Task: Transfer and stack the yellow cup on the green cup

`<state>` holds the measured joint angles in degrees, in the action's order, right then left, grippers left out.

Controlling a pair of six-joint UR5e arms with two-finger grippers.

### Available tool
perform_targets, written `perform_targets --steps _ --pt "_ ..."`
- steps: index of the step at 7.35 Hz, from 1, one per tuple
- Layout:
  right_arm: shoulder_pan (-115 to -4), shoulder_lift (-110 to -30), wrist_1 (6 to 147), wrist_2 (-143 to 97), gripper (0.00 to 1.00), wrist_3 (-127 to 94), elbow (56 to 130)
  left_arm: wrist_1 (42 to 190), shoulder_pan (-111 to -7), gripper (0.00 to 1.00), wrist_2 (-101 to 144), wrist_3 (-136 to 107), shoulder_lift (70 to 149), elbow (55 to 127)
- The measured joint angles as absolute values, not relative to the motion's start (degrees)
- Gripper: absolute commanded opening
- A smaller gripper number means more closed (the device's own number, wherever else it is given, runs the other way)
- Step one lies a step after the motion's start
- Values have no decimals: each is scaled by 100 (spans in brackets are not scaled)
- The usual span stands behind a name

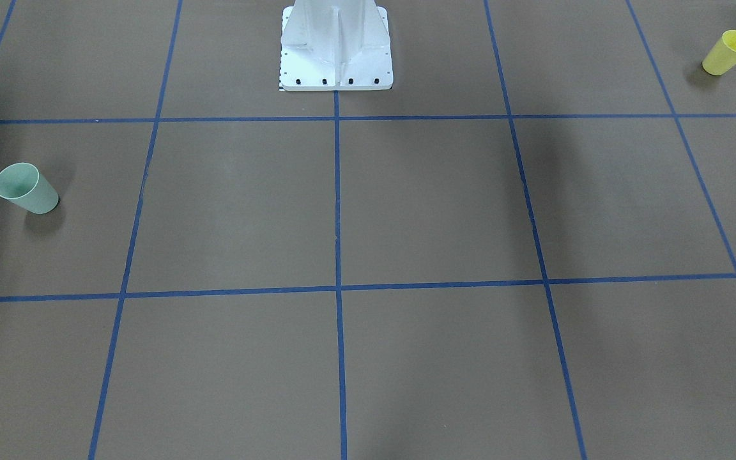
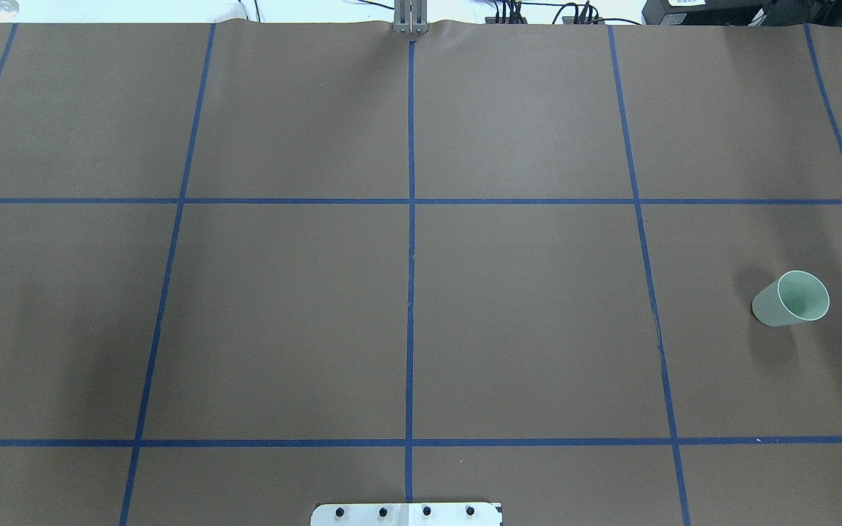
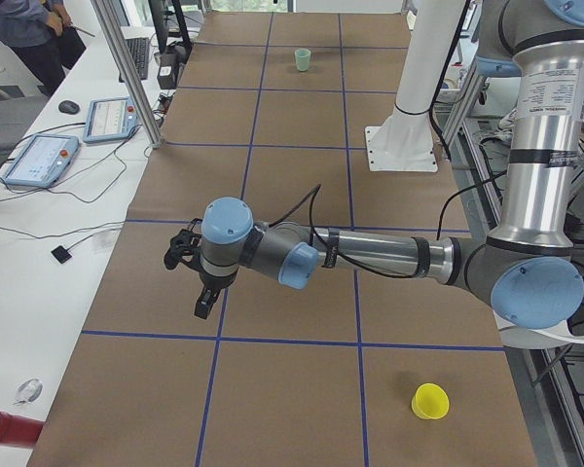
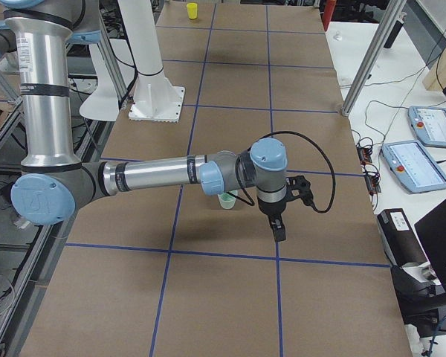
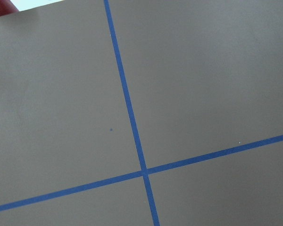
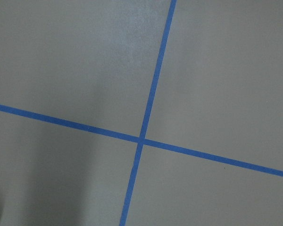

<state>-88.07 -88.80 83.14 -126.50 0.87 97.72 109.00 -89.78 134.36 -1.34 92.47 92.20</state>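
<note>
The yellow cup stands upright at the table's corner on my left side, near the robot's edge; it also shows in the exterior left view and, far off, in the exterior right view. The green cup stands upright on my right side, far from the yellow one. My left gripper hangs over the table, well away from the yellow cup. My right gripper hangs just beyond the green cup. I cannot tell whether either is open or shut. Both wrist views show mostly brown paper and blue tape.
The white robot pedestal stands at the middle of the near edge. Blue tape lines divide the brown table cover. Teach pendants and cables lie on the side bench. A red object lies off the table's corner.
</note>
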Motion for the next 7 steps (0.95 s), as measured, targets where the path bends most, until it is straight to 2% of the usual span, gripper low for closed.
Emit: perform_targets --steps 4,7 --pt "-8807 -8919 8310 -12643 100 12 9569 11464 -8978 100 13420 -560 9252 9439" --pt "-8811 -9063 8308 -12725 100 211 9230 11615 -8982 100 12637 -2215 8830 9594"
